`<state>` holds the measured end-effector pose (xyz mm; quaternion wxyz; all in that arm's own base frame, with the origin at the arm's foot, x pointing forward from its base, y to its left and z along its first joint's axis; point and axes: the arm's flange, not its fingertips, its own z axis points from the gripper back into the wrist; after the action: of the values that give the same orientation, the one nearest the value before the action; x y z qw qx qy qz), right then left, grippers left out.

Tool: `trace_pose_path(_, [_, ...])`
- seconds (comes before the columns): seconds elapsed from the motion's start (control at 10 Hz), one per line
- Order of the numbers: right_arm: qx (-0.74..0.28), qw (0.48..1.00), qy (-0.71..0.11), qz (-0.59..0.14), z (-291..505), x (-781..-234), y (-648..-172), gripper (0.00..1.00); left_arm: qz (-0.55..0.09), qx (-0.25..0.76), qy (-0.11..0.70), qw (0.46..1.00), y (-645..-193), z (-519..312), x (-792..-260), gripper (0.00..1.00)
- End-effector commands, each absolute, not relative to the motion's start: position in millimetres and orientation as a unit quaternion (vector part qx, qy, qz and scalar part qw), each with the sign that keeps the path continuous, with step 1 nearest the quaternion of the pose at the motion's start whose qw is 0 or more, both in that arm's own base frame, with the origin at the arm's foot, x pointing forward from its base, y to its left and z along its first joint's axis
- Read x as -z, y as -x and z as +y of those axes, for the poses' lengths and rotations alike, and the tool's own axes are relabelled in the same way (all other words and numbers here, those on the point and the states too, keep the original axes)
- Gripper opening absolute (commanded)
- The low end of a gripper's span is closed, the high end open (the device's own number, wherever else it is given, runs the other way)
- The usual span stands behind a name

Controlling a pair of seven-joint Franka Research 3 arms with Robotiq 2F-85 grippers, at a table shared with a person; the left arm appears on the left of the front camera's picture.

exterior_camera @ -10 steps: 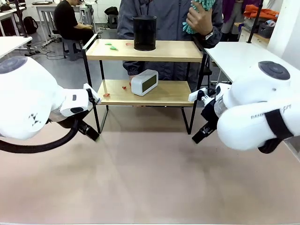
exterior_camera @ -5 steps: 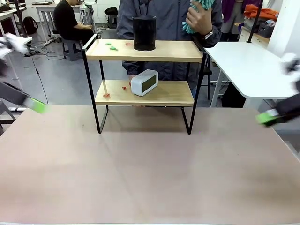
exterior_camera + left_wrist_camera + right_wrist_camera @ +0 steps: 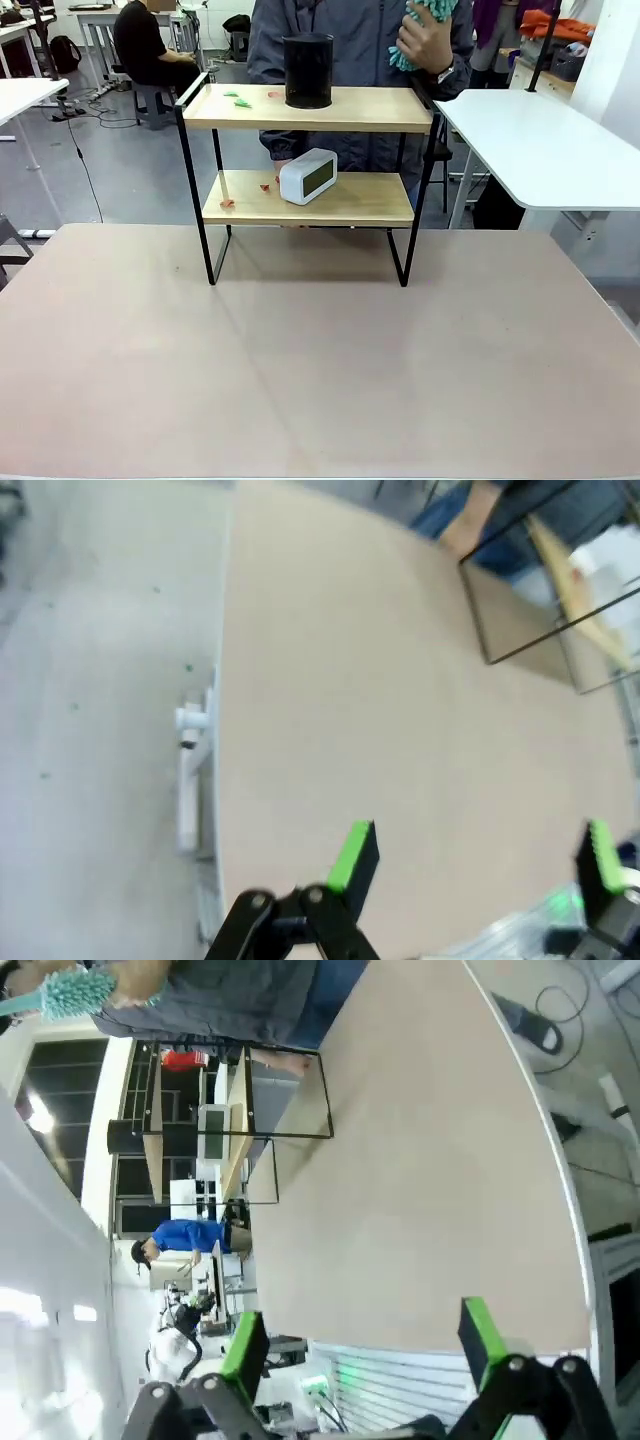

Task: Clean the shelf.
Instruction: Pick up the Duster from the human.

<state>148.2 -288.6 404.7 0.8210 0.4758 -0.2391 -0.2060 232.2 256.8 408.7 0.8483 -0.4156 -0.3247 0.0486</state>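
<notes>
Front view: shelf (image 3: 375, 108) upright, lengthwise left-right

shelf (image 3: 578, 595) blurred, cut off at edge in left wrist view, scraps (image 3: 242, 102) too small

Beige table (image 3: 320, 350) in foreground: matte top, evenly lit. Right of beige table, near its far corner: white table (image 3: 530, 135) on white legs. Left of beige table, farther back: second white table (image 3: 25, 92). Beyond its far edge: grey floor (image 3: 125, 175), thin black cable (image 3: 84, 165) trailing across. Far back left: more desks (image 3: 100, 15), stool (image 3: 150, 100) with seated person in black (image 3: 148, 42), dark backpack (image 3: 62, 50) on floor. Far back right: white wall panel (image 3: 615, 50), orange cloth (image 3: 556, 22). Right wrist view: bright light patch (image 3: 38, 1115) on white surface.
</notes>
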Motion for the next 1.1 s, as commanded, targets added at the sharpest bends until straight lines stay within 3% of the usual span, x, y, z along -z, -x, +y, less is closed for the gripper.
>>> trace_pose_path(0.0, [0.115, 0.845, -0.471, -0.224, -251.5, -442.7, -171.8, 1.00, -0.344, 0.044, 0.403, 0.847, -234.0, 221.6, -461.6, 1.00])
trace_pose_path(1.0, [0.115, 0.845, -0.471, -0.224, -251.5, -442.7, -171.8, 1.00, -0.344, 0.044, 0.403, 0.847, -234.0, 221.6, -461.6, 1.00])
